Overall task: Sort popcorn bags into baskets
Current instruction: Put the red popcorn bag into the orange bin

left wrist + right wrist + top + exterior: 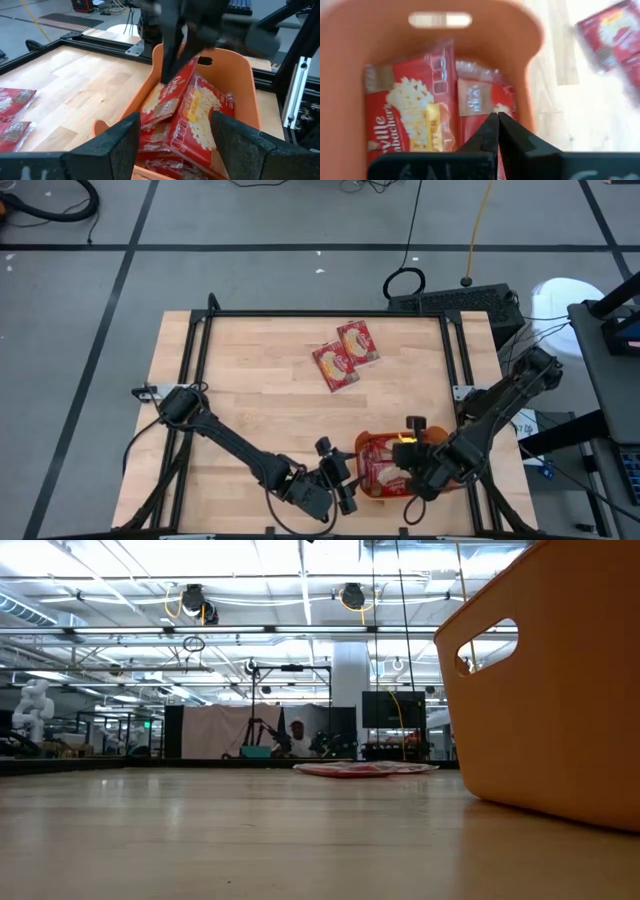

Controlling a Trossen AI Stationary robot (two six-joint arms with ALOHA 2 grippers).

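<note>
I see the right tool (172, 75) reaching down into the orange basket (366, 442) at the table's near right edge, its fingers together and clamped on the top edge of a popcorn bag (162, 102) that stands tilted among the bags already inside. The right wrist view confirms this: the two dark fingers meet with no gap over the red packets. The held bag's long axis runs steeply upward, leaning against a larger bag (197, 120) beside it, so I judge that release will let it slide down flat along the basket's length.

My left tool (338, 480) waits just beside the basket's left wall, fingers (117, 142) spread wide apart and holding nothing, pointed at the basket.

Two bags (345, 354) remain flat on the wooden table (250, 390), touching each other, well apart from the basket toward the far side and slightly left of it. Their long axes lie diagonal to the table edges. Neither arm is clearly closer to them; the left tool is free, so I judge it the better candidate for that reach.
</note>
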